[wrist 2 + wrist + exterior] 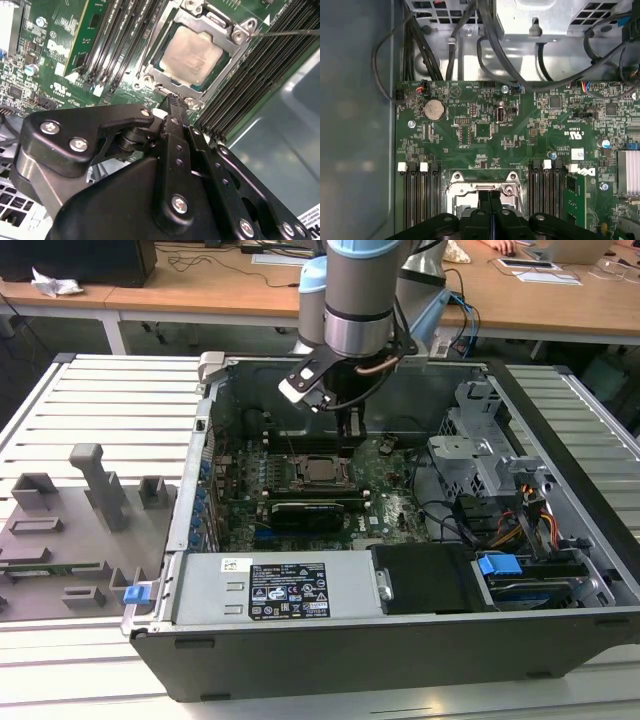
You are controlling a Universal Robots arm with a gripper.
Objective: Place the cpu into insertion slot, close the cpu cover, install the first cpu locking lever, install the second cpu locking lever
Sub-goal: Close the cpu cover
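CPU (192, 55), a flat square with a dull silvery top, lies in the insertion slot (300, 472) near the middle of the open computer case (400, 645). We see the case lying on a pale, ribbed metal desk (110, 400). Beyond the case run wooden tables (200, 295) strewn with papers. Just beside the case, toward the exterior view's left, stand matte grey blocky fixtures (90, 500). Inside the case, a glossy green motherboard (520, 140) covers the floor, crowded with small parts and long black memory slots (120, 40). The CPU cover (212, 25), a thin bright metal frame, lies flat around the chip, whose top shows through its square opening. The black gripper (172, 102) reaches down into the case and hangs at the cover's edge. Its fingers are pressed together, and we see nothing between them. A round silver coin cell (434, 107) sits on the board nearer the case wall.
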